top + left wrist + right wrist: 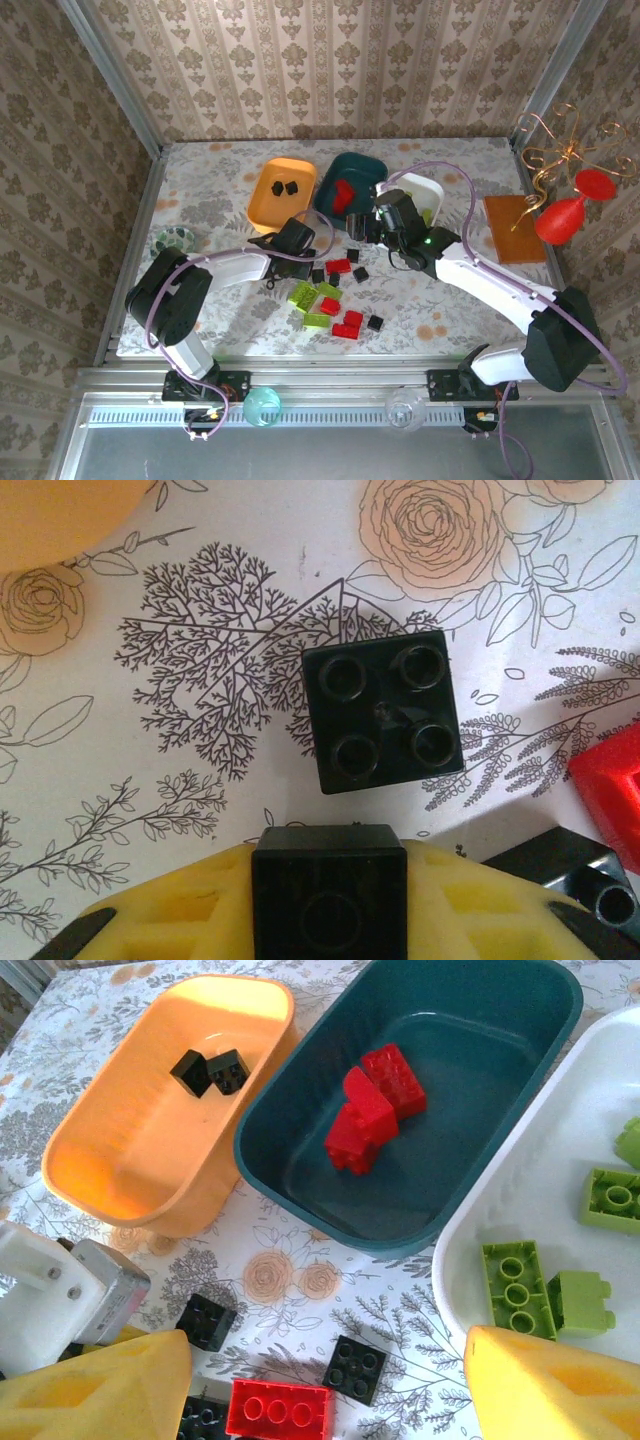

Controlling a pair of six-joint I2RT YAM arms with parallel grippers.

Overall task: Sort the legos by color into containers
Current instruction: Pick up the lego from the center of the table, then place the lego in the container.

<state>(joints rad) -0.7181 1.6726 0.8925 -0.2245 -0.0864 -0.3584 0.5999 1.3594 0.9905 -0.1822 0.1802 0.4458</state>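
Gripping a black cube (330, 890), the left gripper (290, 240) presses its yellow pads (170, 925) against the cube's two sides. It sits low over the cloth (200, 600) at the edge of the loose bricks (335, 295), near the orange tub (120, 1175). That tub holds two black bricks (210, 1070), so it is probably where the cube belongs. A four-stud black brick (385, 715) lies just beyond the cube, apart from it.

The teal tub (470, 1190) holds reds (372, 1110) and the white tub (470, 1260) holds greens (545, 1290), which sets the colour scheme. The right gripper (320, 1360) hangs above the cloth by those two tubs, jaws wide and empty, likely waiting its turn.

I cannot tell whether the cube rests on the cloth or is lifted, because its near part is cut off. A red brick (612, 790) and the white tub are also cropped.
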